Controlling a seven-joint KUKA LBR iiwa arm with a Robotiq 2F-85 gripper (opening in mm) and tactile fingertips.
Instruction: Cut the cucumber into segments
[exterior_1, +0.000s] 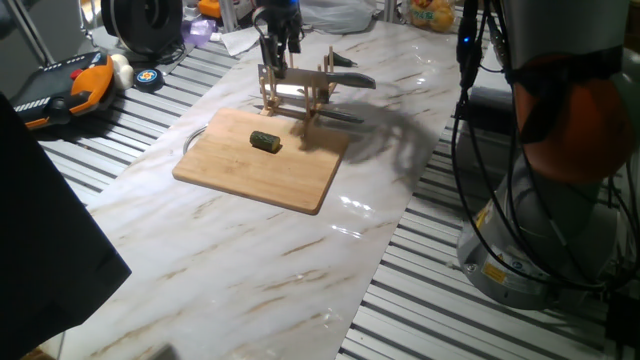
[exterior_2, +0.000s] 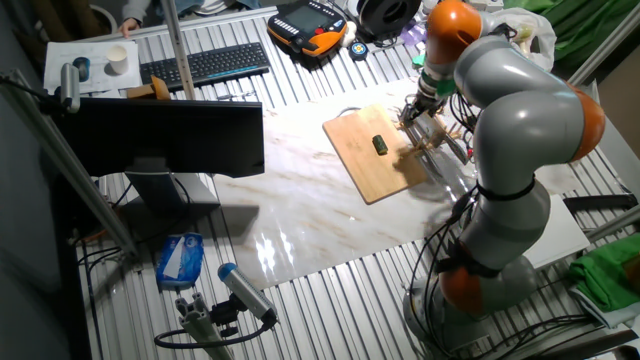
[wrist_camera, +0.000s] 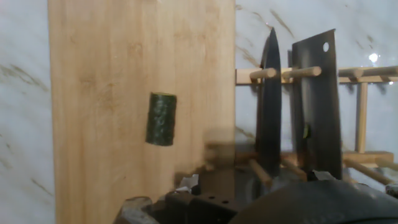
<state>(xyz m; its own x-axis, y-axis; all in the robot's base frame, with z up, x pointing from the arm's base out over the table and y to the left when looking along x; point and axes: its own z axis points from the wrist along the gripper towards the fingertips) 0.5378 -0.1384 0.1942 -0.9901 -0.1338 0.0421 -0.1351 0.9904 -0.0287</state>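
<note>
Short, stubby dark green cucumber (wrist_camera: 161, 119), already cut at the end, lies near the middle of the pale wooden cutting board (wrist_camera: 112, 62). In the hand view it sits at about ten o'clock from the two-finger gripper (exterior_1: 276, 52), long axis toward twelve. The gripper hangs over the wooden knife rack (exterior_1: 292, 92) holding the dark-bladed knives (wrist_camera: 298, 106); it is fully open. Bare board surrounds the cucumber.

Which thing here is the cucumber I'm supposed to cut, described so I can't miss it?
Start at the wooden board on the marble table, in front of the wooden knife rack. The cucumber lies alone near the board's middle, its cut end showing. It is a short, stubby dark green cylinder, the only green thing on the board and far smaller than the knives in the rack.
</note>
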